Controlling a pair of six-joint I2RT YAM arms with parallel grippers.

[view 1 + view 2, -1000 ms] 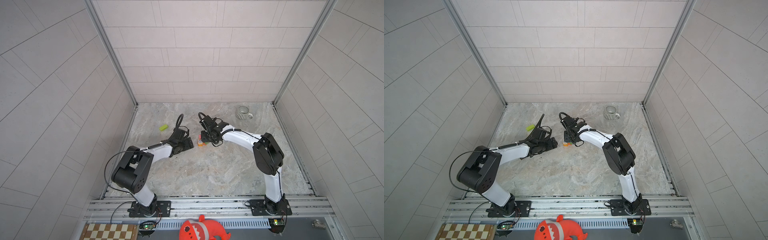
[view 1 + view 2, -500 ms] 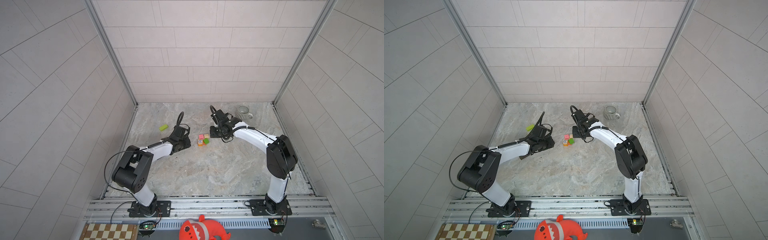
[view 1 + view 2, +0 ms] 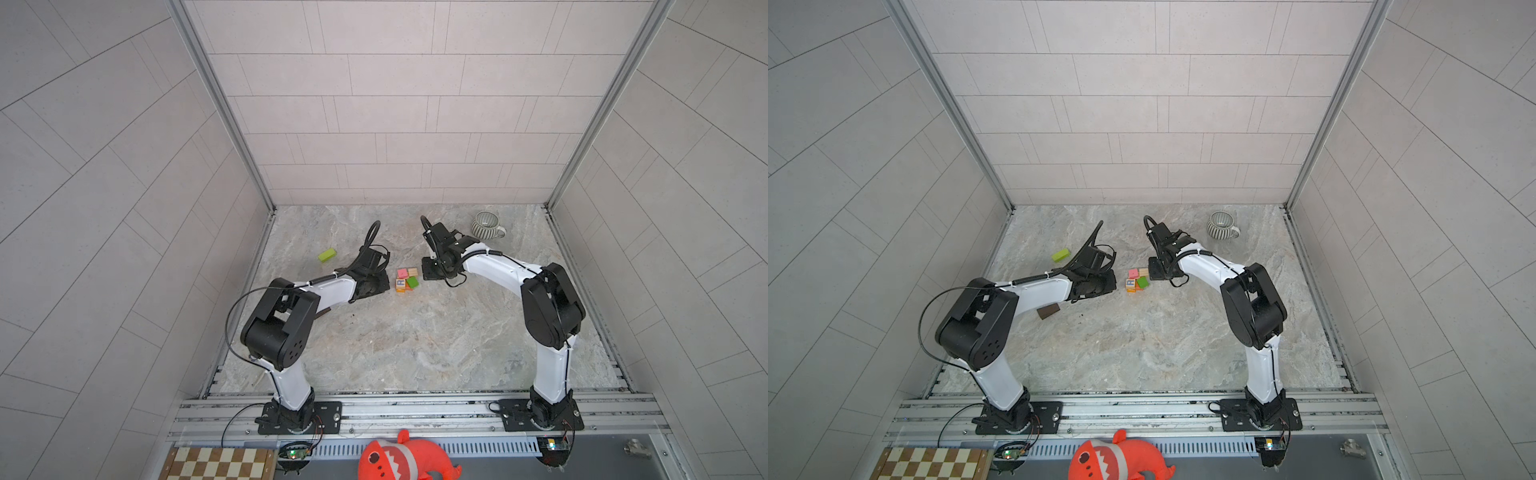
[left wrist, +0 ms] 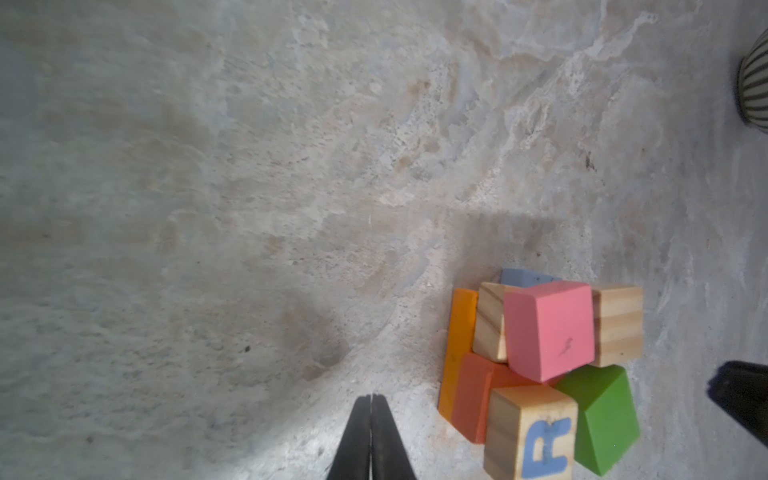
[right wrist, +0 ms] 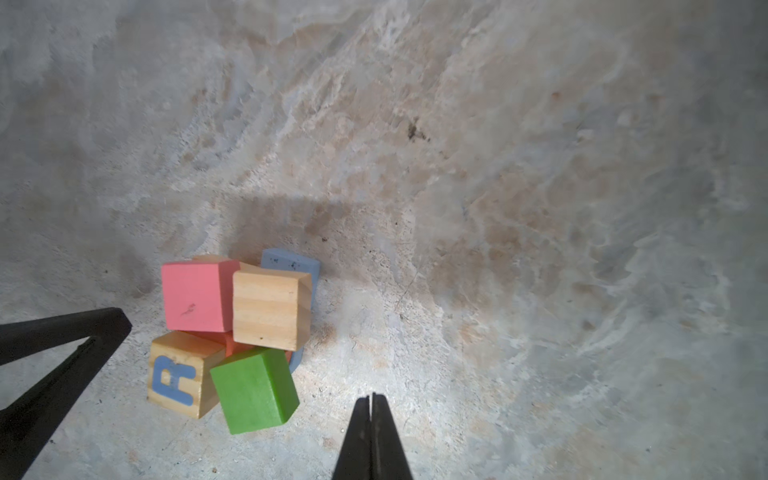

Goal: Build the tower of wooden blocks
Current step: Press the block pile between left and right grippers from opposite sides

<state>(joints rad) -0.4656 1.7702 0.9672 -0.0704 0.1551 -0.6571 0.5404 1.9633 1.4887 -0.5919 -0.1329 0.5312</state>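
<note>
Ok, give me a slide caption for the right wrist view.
Shut right gripper beside a jumbled pile of painted wood blocks on the table.

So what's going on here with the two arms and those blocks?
A block tower is being built. The stack is a low, untidy cluster. The left gripper and right gripper sit either side of it, both shut and empty. A light green block and a dark brown block lie apart.

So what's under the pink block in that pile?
The pink block sits on top. A red-orange block shows beneath it, with a plain wooden block beside it. Whatever else supports it is covered by the pink block itself.
</note>
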